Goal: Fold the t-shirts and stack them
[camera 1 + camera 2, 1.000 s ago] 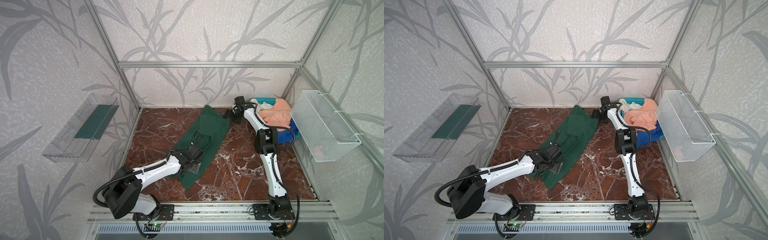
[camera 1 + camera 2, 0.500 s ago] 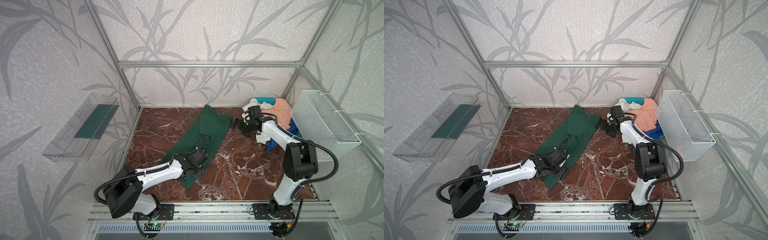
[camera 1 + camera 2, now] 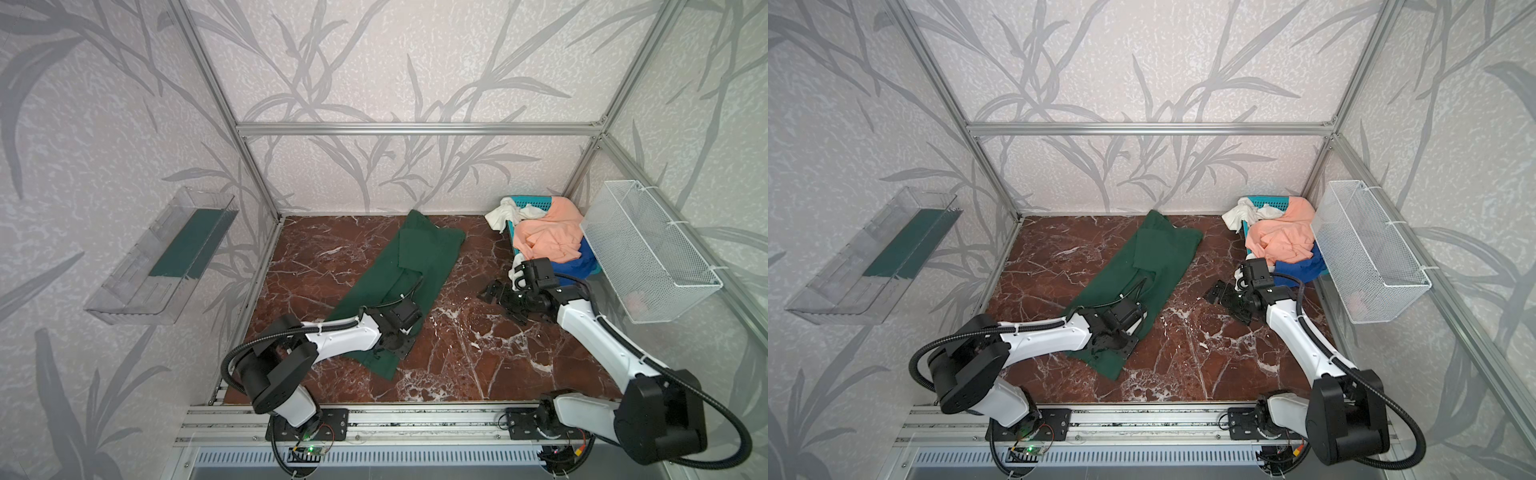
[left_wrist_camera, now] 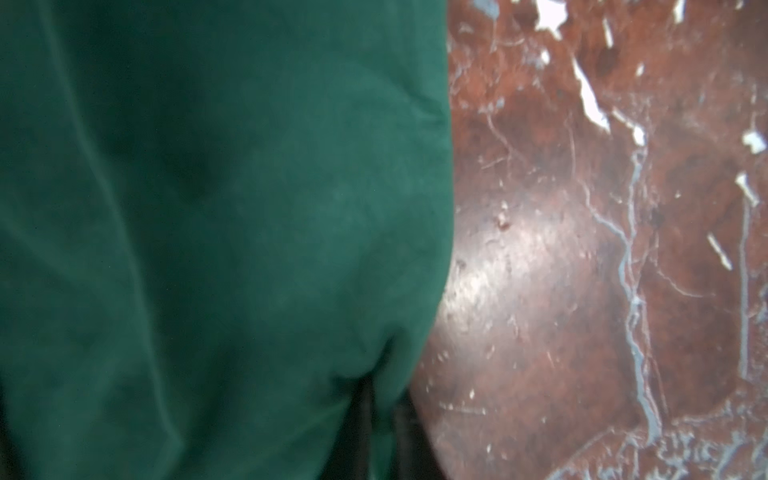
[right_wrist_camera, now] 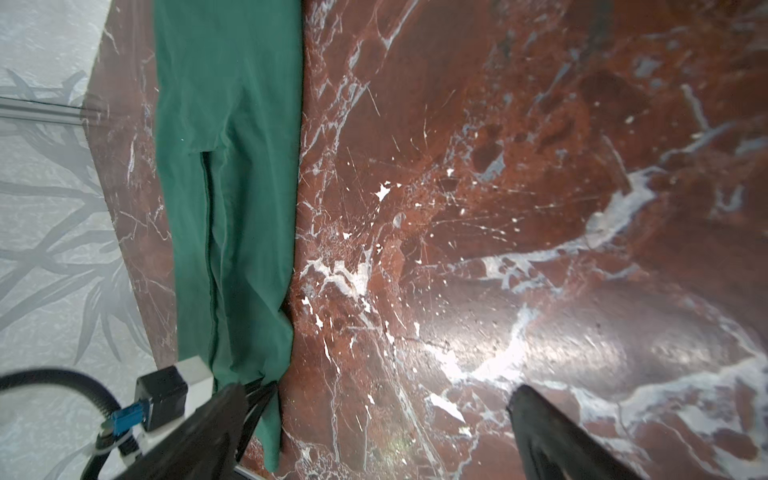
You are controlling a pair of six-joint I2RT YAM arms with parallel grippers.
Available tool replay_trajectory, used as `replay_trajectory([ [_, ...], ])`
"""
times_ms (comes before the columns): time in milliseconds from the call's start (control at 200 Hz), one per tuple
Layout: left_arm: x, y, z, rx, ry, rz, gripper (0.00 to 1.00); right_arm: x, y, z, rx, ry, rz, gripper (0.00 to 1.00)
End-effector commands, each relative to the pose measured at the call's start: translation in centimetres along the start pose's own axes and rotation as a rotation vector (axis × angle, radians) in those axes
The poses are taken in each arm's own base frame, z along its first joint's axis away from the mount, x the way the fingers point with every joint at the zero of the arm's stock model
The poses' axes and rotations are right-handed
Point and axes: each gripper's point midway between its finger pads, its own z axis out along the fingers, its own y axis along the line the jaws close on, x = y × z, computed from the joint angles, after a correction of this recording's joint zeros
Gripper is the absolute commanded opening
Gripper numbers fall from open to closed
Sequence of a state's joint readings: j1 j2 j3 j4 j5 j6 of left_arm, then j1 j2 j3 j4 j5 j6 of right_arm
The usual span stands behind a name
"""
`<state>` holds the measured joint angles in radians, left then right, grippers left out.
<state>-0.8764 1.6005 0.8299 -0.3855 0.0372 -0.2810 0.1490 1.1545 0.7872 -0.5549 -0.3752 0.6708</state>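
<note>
We see the green t-shirt lying as a long folded strip across the middle of the marble table, running from the far wall toward the near left. Our left gripper sits low at the strip's near end, fingers clenched on a pinch of green cloth that bunches up between them in the left wrist view. Our right gripper hangs over bare marble to the right of the shirt, apart from it, jaws spread wide and holding nothing. Beyond it, in the far right corner, the peach-orange t-shirt, white t-shirt and blue t-shirt are heaped in and over the teal basket, beside the wire-mesh basket on the right wall.
</note>
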Motion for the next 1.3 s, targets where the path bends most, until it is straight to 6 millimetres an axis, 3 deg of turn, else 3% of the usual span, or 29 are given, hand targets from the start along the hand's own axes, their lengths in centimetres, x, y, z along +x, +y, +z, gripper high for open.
replay_trajectory([
  [0,0.8,-0.4,1.2,0.010,0.050,0.005,0.00,1.4,-2.3,-1.1,0.044,-0.052,0.032,0.99],
  [130,-1.7,-1.1,1.3,0.026,-0.011,0.017,0.00,3.4,-5.1,-2.3,0.088,-0.096,0.077,0.99],
  [250,-5.2,-2.7,1.3,0.070,-0.049,0.023,0.00,5.8,-8.1,-3.2,0.157,-0.111,0.128,0.99],
  [415,-8.8,-5.2,2.9,0.151,-0.051,0.020,0.00,8.8,-10.5,-3.3,0.181,-0.087,0.152,0.99],
  [535,-12.3,-7.6,3.6,0.231,-0.079,0.007,0.00,10.0,-10.2,-2.7,0.114,-0.069,0.164,0.99],
  [565,-13.4,-8.3,3.4,0.255,-0.096,0.012,0.05,10.1,-10.2,-2.7,0.111,-0.068,0.170,0.99],
  [640,-15.6,-9.4,2.7,0.261,-0.134,0.045,0.28,10.3,-10.0,-2.6,0.094,-0.064,0.164,0.99],
  [780,-18.3,-9.0,-0.5,0.221,-0.265,0.055,0.65,10.5,-8.4,-2.6,0.016,-0.038,0.158,0.99],
  [865,-18.3,-7.6,-2.3,0.176,-0.317,0.018,0.75,10.5,-8.0,-2.2,0.003,-0.022,0.157,1.00],
  [1015,-16.5,-4.7,-5.1,0.100,-0.346,-0.056,0.77,11.0,-7.0,-1.4,0.000,0.015,0.118,0.93],
  [1140,-13.3,-1.3,-6.3,-0.016,-0.349,-0.135,0.77,11.5,-5.7,-0.1,0.032,0.024,0.030,0.90],
  [1295,-7.9,3.0,-6.9,-0.132,-0.303,-0.231,0.77,12.6,-3.6,2.8,0.037,0.083,-0.067,0.81],
])
